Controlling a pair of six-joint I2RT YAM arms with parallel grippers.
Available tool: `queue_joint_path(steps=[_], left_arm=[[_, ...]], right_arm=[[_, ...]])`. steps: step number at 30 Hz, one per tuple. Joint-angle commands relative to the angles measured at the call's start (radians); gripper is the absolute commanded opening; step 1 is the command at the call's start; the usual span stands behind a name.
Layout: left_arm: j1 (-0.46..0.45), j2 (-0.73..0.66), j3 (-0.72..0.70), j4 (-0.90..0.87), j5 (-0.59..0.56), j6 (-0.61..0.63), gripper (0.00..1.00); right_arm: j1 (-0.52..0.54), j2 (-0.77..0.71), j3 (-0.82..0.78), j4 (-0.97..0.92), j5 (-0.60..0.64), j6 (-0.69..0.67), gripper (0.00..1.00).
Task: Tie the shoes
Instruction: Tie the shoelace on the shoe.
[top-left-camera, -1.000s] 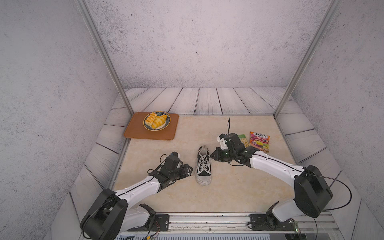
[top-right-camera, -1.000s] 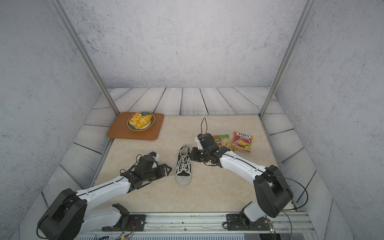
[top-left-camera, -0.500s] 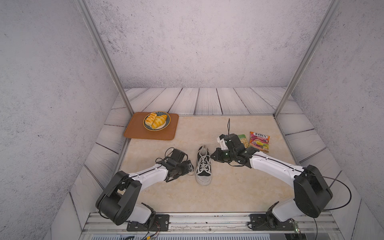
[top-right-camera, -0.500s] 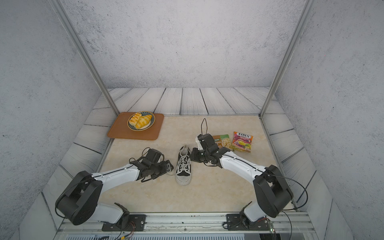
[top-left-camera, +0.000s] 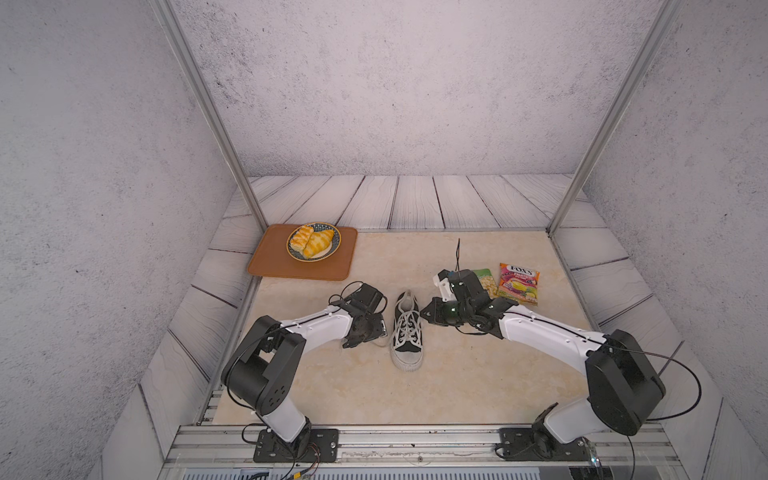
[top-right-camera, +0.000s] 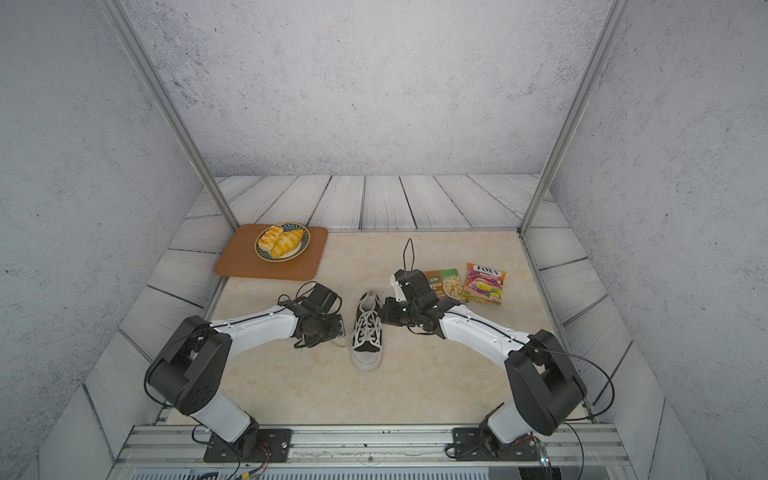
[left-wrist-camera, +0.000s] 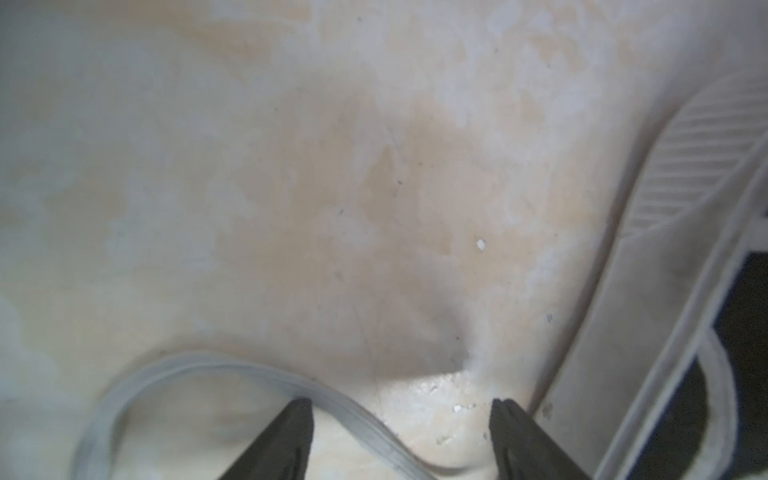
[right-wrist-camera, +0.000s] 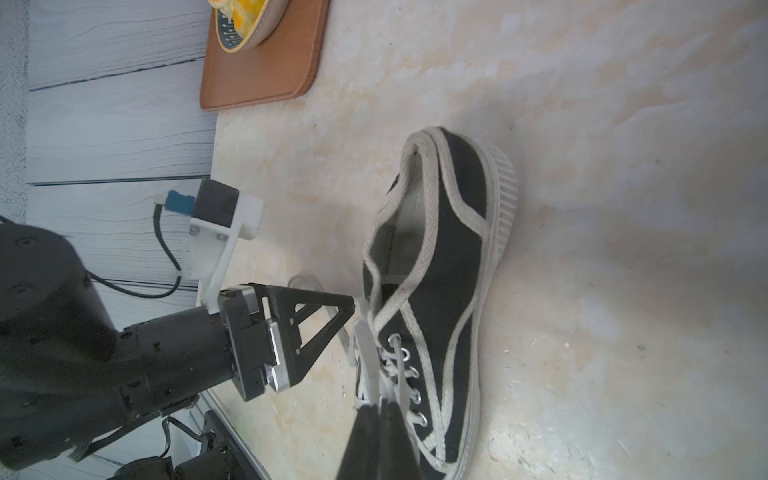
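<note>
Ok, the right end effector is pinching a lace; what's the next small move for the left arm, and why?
Probably lower the left end effector slightly and close on the loose lace. Its fingers stand open low over the table, with that lace curving between them beside the sneaker, while the right end effector is shut on the other lace near the eyelets.

Probably lab robot cell: aluminium posts (top-left-camera: 210, 116), mounting rail (top-left-camera: 415, 442), backdrop walls (top-left-camera: 395, 83).

bare tabletop (top-left-camera: 457, 386) before sneaker (top-left-camera: 407, 332) toe, left gripper (left-wrist-camera: 401, 411), right gripper (right-wrist-camera: 380, 411), loose lace (left-wrist-camera: 232, 370) crowding its sides, snack packets (top-left-camera: 518, 284) behind
</note>
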Motion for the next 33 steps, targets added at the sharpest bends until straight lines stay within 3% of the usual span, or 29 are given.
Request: queue_joint_path(steps=[1, 6, 16, 33], left_arm=[[0.0, 0.083, -0.024, -0.095, -0.038, 0.009, 0.6], [0.0, 0.138, 0.009, -0.116, -0.037, 0.019, 0.36], [0.0, 0.125, 0.016, -0.126, -0.066, 0.033, 0.0], [0.049, -0.3, 0.051, -0.266, -0.141, 0.146, 0.0]], right_arm=[[-0.003, -0.052, -0.023, 0.04, -0.028, -0.01, 0.0], [-0.005, -0.072, -0.049, 0.061, -0.033, -0.012, 0.0], [-0.019, -0.106, -0.067, 0.052, -0.033, -0.029, 0.0], [-0.051, -0.161, -0.076, -0.04, -0.006, -0.073, 0.0]])
